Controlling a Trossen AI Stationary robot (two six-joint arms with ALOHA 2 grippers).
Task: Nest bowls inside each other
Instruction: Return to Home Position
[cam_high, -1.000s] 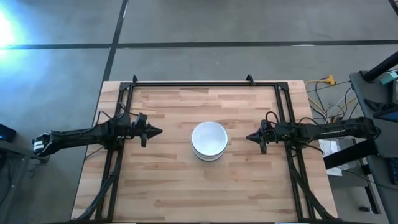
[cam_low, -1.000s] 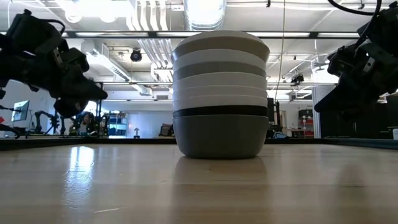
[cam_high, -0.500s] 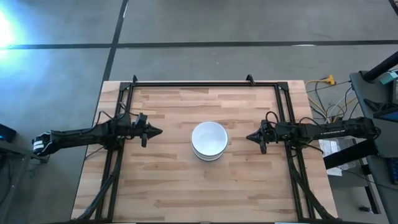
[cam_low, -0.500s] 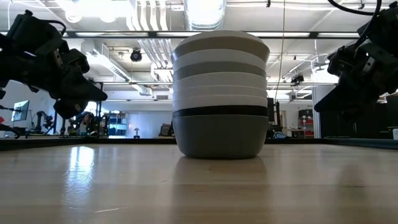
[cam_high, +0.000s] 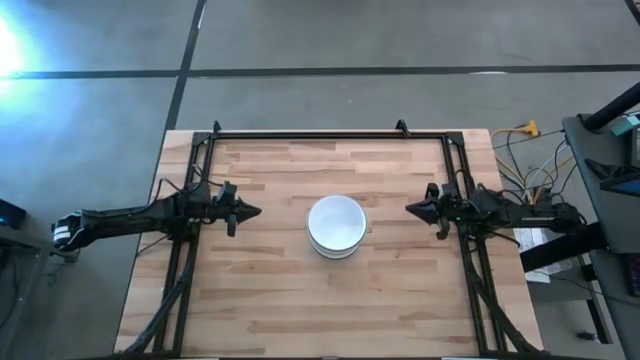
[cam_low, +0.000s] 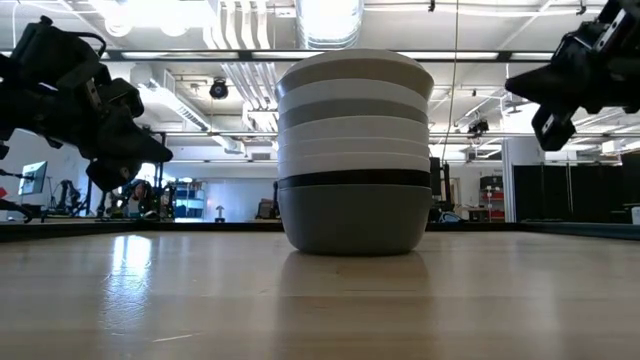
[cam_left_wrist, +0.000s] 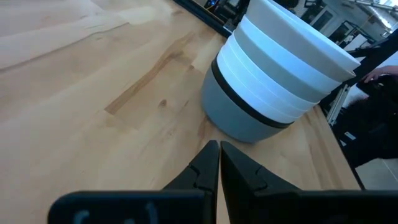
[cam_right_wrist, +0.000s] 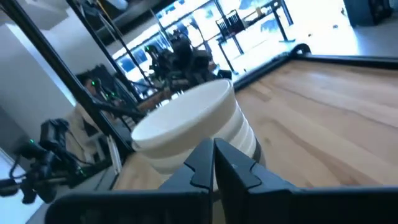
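Note:
The bowls (cam_high: 336, 226) stand nested in one stack at the table's middle, resting on a dark grey bottom bowl (cam_low: 354, 219) with a black rim above it and white and grey-beige bowls on top. The stack (cam_left_wrist: 273, 74) also shows in both wrist views (cam_right_wrist: 193, 127). My left gripper (cam_high: 255, 211) hovers left of the stack, shut, fingertips pointing at it. My right gripper (cam_high: 410, 209) hovers right of the stack, shut, raised higher above the table (cam_low: 520, 85).
A black metal frame (cam_high: 330, 133) runs along the table's far edge and down both sides under the arms. Bare wood (cam_high: 330, 310) lies around the stack on every side. Cables and equipment (cam_high: 540, 170) sit beyond the right edge.
My right gripper has drawn back toward the table's right edge and risen, its fingers tipping upward. The left arm and the bowl stack have kept still.

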